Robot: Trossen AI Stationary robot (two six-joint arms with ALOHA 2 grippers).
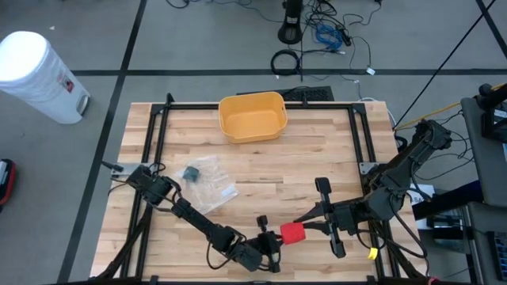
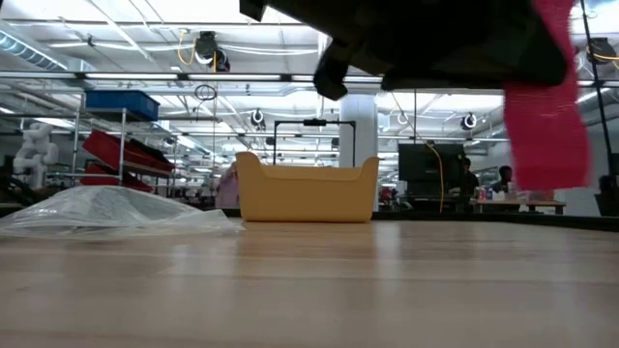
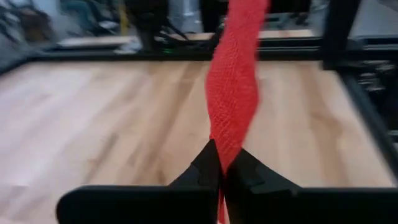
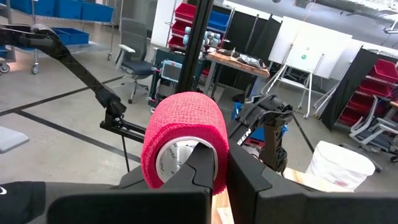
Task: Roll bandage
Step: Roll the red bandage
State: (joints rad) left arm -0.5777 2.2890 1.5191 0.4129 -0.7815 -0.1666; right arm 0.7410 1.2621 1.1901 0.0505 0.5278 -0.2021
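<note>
Gripping, right gripper [image 1: 305,227]: we see it at lower centre-right of the high view, fingers clamped on the rim of the bandage roll [image 4: 183,140]; in the right wrist view the two dark fingers meet over the roll's edge, its white core showing.

Left gripper [image 1: 272,245]: we find it at bottom centre of the high view, just left of the roll, fingers pinched together on the loose bandage strip [image 3: 233,87], which rises twisted from between the fingertips in the left wrist view.

Bandage: we place the red roll at lower centre of the high view, between the two grippers and off the wood; in the low view a red length hangs at the upper right of the frame beneath a dark arm.

Yellow bin [image 1: 252,116]: we see it at upper centre of the high view, at the far edge of the table [image 1: 317,150], well apart from both grippers; nothing shows inside it from above. In the low view it stands upright at mid frame.

Plastic bag [image 1: 210,182]: we see it left of centre in the high view, clear and crumpled, lying flat on the wood with a small dark grey item [image 1: 191,172] at its upper-left corner; whether that item is inside the bag we cannot tell.

White bucket [image 1: 36,75]: we note it on the floor at the upper left of the high view, off the table.
</note>
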